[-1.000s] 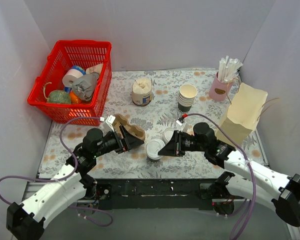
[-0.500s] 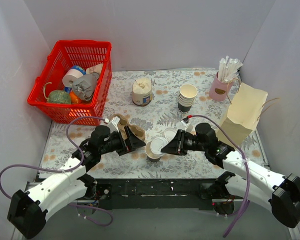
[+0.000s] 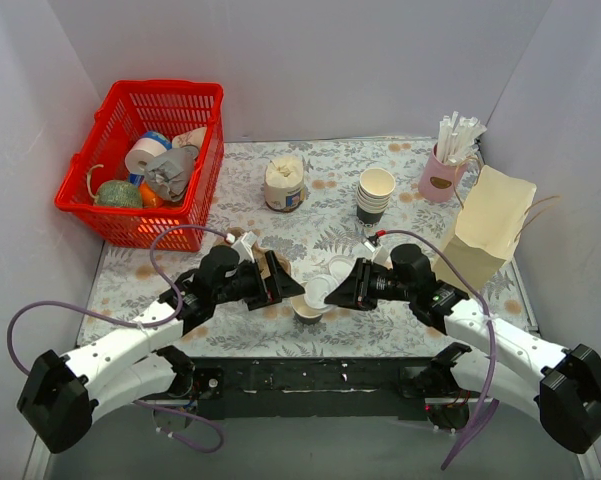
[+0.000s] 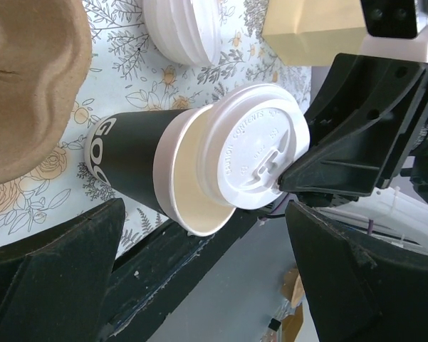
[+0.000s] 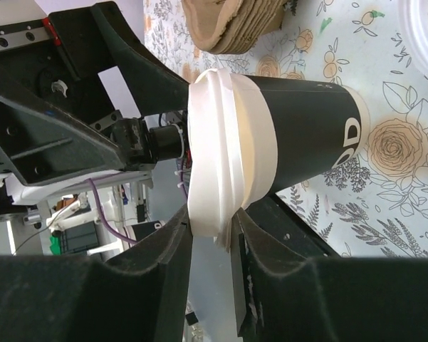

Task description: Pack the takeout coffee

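The takeout coffee is a black paper cup [image 3: 304, 310] with a white rim band, standing near the table's front edge. Its mouth is partly uncovered. My right gripper [image 3: 338, 290] is shut on the edge of its flat white lid [image 3: 319, 291] and holds it tilted against the cup's rim. The right wrist view shows the lid [image 5: 214, 164] pinched at my right gripper [image 5: 212, 221], with the cup [image 5: 306, 135] behind it. My left gripper [image 3: 283, 287] is open just left of the cup. In the left wrist view the cup [image 4: 128, 157] and lid [image 4: 253, 146] lie just ahead of my left gripper [image 4: 205, 217].
A brown pulp cup carrier [image 4: 28, 85] lies under my left wrist. A stack of spare lids [image 3: 338, 266] sits behind the cup. A paper bag [image 3: 485, 235] stands at the right. Stacked cups [image 3: 375, 193], a jar [image 3: 284, 183], a pink straw holder [image 3: 442, 175] and a red basket [image 3: 165, 87] are farther back.
My left gripper has moved right, up to the cup. The lid, which covered the cup, is now tilted in my right gripper and the cup's mouth shows.
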Action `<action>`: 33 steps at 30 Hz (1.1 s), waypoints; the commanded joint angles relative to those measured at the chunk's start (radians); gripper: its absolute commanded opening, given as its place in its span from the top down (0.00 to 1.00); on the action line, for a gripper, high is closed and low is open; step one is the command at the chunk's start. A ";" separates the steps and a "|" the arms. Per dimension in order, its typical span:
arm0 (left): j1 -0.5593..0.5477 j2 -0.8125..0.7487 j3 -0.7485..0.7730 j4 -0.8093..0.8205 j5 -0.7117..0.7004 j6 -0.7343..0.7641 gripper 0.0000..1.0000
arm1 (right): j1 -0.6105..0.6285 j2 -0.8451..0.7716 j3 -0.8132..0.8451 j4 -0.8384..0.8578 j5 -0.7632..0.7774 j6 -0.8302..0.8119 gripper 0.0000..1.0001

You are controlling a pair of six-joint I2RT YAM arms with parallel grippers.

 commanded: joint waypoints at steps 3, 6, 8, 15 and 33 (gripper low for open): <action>-0.076 0.049 0.066 -0.015 -0.115 -0.001 0.02 | -0.010 0.019 0.043 -0.021 -0.034 -0.028 0.66; -0.104 0.057 0.086 -0.048 -0.169 0.001 0.02 | -0.010 0.034 0.061 -0.045 -0.037 -0.040 0.65; -0.114 0.058 0.090 -0.067 -0.186 0.001 0.02 | -0.010 0.045 0.072 -0.071 -0.034 -0.055 0.64; -0.128 0.068 0.102 -0.081 -0.218 -0.005 0.02 | -0.010 0.088 0.149 -0.203 -0.027 -0.126 0.58; -0.136 0.094 0.119 -0.113 -0.274 -0.008 0.02 | -0.010 0.137 0.269 -0.372 0.051 -0.198 0.50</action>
